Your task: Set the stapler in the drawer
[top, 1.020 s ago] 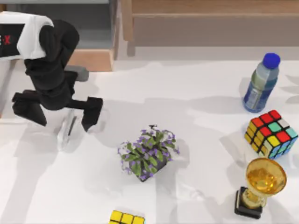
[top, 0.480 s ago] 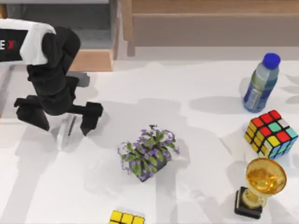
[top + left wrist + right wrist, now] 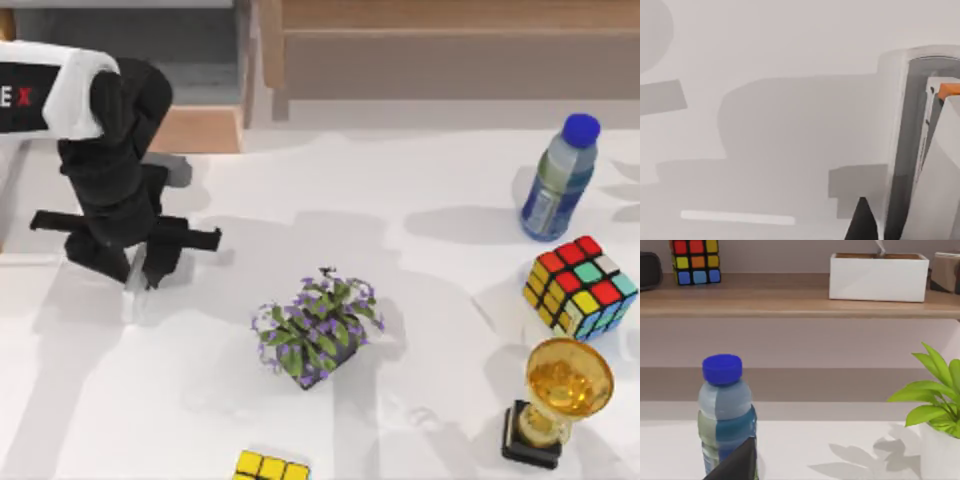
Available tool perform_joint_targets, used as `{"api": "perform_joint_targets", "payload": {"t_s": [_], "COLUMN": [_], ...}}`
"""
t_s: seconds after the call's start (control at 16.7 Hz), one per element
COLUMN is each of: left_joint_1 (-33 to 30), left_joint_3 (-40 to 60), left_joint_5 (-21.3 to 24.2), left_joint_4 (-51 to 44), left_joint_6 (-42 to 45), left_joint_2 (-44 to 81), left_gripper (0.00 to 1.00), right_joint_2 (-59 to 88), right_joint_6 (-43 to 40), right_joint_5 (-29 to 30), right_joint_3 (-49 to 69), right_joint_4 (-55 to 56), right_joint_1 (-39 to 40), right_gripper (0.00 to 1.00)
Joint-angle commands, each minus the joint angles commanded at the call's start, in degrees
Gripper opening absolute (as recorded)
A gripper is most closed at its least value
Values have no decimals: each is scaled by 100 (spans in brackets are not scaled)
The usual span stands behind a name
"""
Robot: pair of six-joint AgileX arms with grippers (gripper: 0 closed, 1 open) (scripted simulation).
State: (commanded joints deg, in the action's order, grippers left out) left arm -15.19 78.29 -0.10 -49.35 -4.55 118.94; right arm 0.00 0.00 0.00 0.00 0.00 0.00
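Note:
The stapler [image 3: 131,298] is slim and white and lies on the white table at the left, its far end under my left gripper [image 3: 133,268]. The gripper's two black fingers have come together on the stapler's sides. In the left wrist view the stapler [image 3: 912,150] shows close up, with its dark slit and an orange part, beside a dark fingertip [image 3: 862,222]. The drawer [image 3: 200,130] stands open behind the left arm, with a grey inside and a tan front panel. In the right wrist view, a dark finger [image 3: 737,462] of my right gripper faces the bottle.
A potted purple-flowered plant [image 3: 315,325] stands mid-table. At the right are a blue-capped bottle [image 3: 558,180], a colour cube [image 3: 580,285] and a gold trophy [image 3: 560,400]. Another cube [image 3: 270,467] sits at the front edge. A long brown wooden unit [image 3: 450,50] runs along the back.
My left gripper's fingers have closed from wide apart onto the stapler, and the gripper has sunk a little toward the table. Nothing else moved.

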Motion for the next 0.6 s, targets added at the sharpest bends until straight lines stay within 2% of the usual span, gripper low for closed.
{"api": "perform_joint_targets", "payload": {"t_s": [0.12,0.18,0.6], "left_joint_1": [0,0,0], "left_joint_3": [0,0,0], "left_joint_5": [0,0,0], "left_joint_4": [0,0,0], "left_joint_6": [0,0,0], "left_joint_2": [0,0,0], "left_gripper": [2,0,0], "right_joint_2": [0,0,0], "right_joint_6": [0,0,0], "right_joint_5": [0,0,0], "right_joint_3": [0,0,0], "right_joint_4": [0,0,0], "right_joint_1": [0,0,0], "right_gripper": [100,100,100]}}
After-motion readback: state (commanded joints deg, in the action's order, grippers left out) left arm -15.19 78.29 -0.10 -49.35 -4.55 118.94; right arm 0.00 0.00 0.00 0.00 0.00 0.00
